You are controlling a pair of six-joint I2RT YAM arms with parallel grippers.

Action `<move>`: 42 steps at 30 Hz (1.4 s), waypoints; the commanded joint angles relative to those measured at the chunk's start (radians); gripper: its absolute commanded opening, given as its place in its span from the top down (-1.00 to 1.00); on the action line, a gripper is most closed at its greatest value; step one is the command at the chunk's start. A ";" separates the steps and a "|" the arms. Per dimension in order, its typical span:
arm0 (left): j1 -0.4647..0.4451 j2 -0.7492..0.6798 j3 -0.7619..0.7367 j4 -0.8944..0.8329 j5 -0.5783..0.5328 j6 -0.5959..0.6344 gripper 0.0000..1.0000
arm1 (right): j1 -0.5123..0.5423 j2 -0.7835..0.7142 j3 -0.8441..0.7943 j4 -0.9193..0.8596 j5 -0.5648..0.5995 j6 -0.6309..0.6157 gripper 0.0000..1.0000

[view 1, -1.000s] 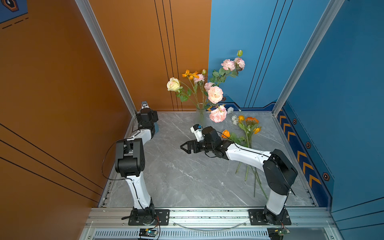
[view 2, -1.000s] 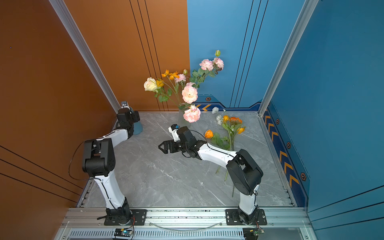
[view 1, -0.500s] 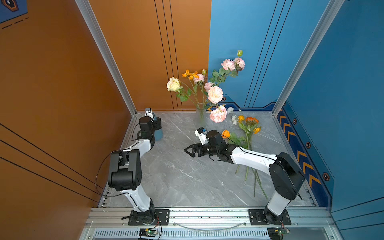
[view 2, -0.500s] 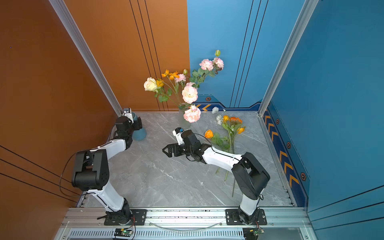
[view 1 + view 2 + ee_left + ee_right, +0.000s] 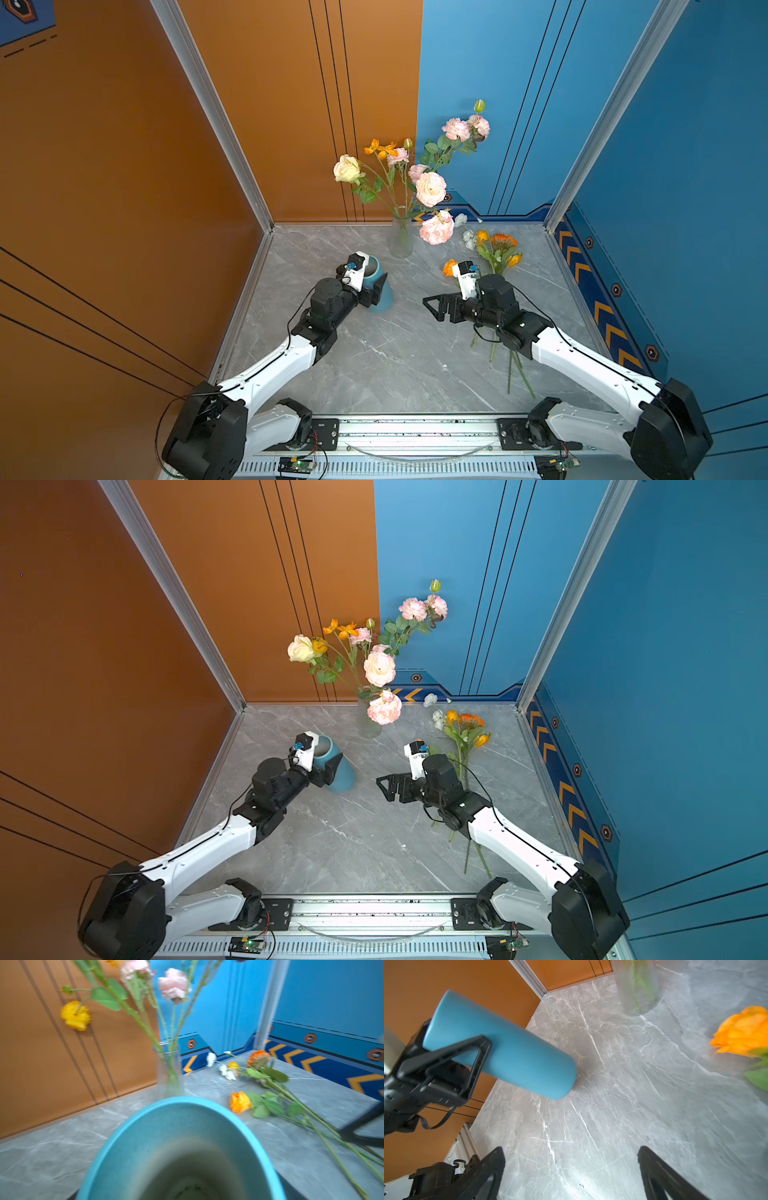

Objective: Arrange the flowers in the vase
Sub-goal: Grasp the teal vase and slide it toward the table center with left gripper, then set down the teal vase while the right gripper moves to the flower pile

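Walls (image 5: 124, 166): orange panels at left and rear, blue panels at rear and right.
Table (image 5: 395, 365): grey marble top; the glass vase and loose flowers rest on it.
Arranged flowers (image 5: 430, 189): pink, cream and orange blooms standing in the glass vase (image 5: 401, 243), upright at rear centre.
Loose flowers (image 5: 498, 249): orange, yellow and white blooms lying flat on the right of the table, stems running under the right arm.
Blue vase (image 5: 382, 295): left of centre, near the glass vase but apart from it. Its base is lifted clear of the table.
Left gripper (image 5: 373, 291): fingers clamped on either side of the blue vase's body.
Right gripper (image 5: 432, 309): jaws spread wide, nothing between them, over bare table between the blue vase and the loose flowers.
Markings: hexagon badges (image 5: 310, 1038) on the blue skirting carry a small emblem, too blurred to read.
Change: one second earlier the left gripper and blue vase were in the far left corner; both now are nearer the centre. The right gripper has drawn back rightward. Glass vase and both flower groups unmoved.
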 commanded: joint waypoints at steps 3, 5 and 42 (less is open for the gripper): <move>-0.133 -0.131 -0.029 0.090 -0.004 0.028 0.13 | -0.010 -0.122 -0.059 -0.144 0.060 -0.007 -1.00; -0.188 -0.159 -0.044 0.060 -0.003 0.044 0.13 | -0.011 -0.166 -0.081 -0.163 0.068 0.003 -1.00; -0.432 -0.266 -0.205 -0.021 -0.163 0.115 -0.96 | -0.156 -0.189 -0.086 -0.304 0.070 0.022 -1.00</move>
